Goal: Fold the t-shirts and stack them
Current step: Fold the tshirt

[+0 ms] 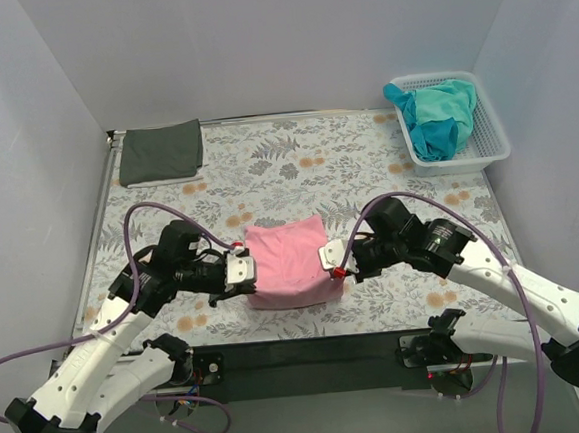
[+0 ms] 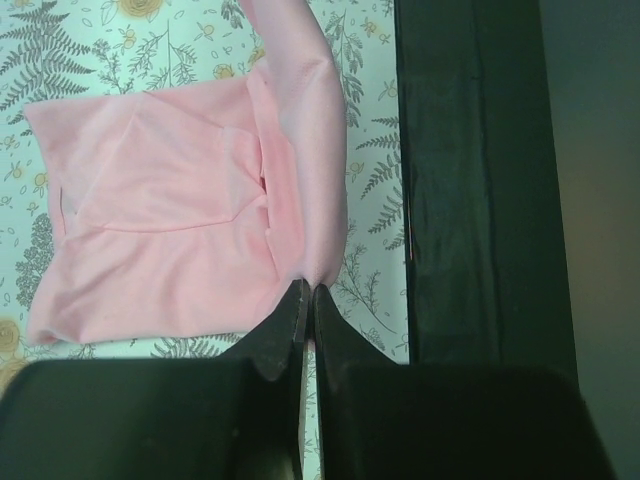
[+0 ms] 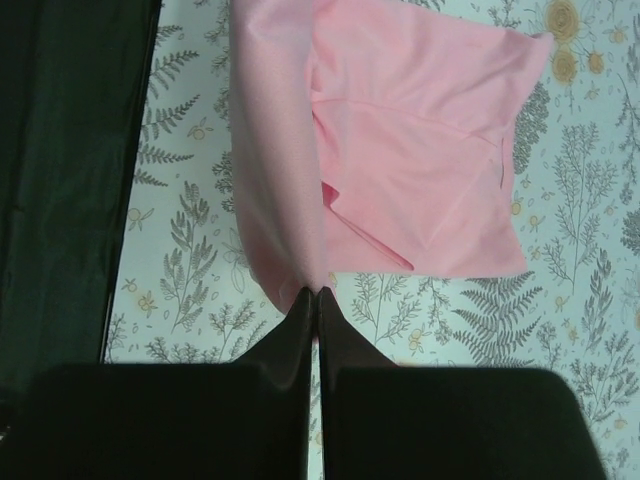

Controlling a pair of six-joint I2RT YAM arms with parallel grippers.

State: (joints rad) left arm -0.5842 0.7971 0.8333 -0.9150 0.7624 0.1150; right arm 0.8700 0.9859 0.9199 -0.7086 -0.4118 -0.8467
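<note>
Already the folded dark charcoal grey cloth t-shirt (image 1: 160, 151) lay flat at the far left corner of the floral-printed tabletop (image 1: 365, 160), apparently done. Near the middle of the near edge, the light pink cloth t-shirt (image 1: 288, 262) sat partly folded, the left jaws and the right jaws each closed tight on a near corner of it. Finishing and stacking it remained, I judged, as did the crumpled teal-turquoise t-shirt (image 1: 432, 115) in the white plastic mesh basket (image 1: 495, 145) at the far right corner.
</note>
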